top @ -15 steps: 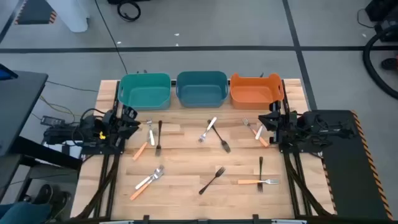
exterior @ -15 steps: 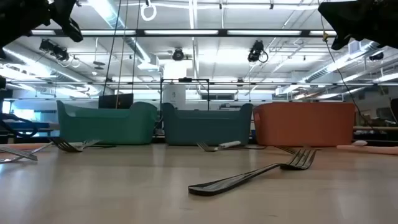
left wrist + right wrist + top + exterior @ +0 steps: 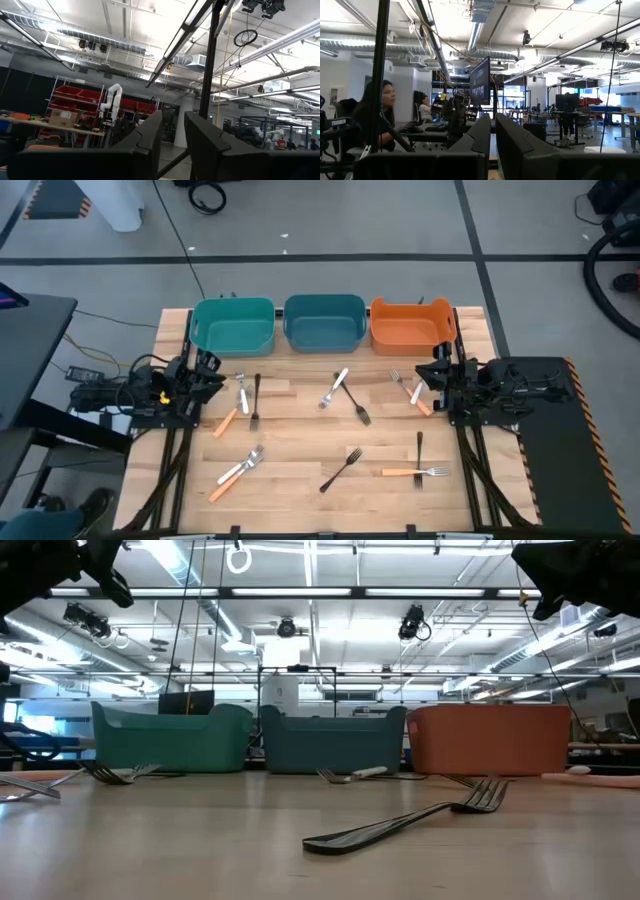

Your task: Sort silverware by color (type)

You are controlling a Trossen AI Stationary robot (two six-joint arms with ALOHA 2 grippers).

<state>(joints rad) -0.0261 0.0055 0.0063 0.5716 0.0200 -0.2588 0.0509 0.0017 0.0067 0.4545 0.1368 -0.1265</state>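
Note:
The silverware lies scattered on the wooden table. There are black forks, white pieces and orange-handled ones. In the low view, one black fork lies nearest. My left gripper rests at the table's left edge. It is raised and level, open with nothing between its fingers. My right gripper rests the same way at the right edge. Its fingers stand a narrow slit apart and hold nothing.
Three bins stand in a row along the far edge: teal, blue and orange. Cables and arm mounts sit beyond both side edges. The right wrist view shows people seated in the room behind.

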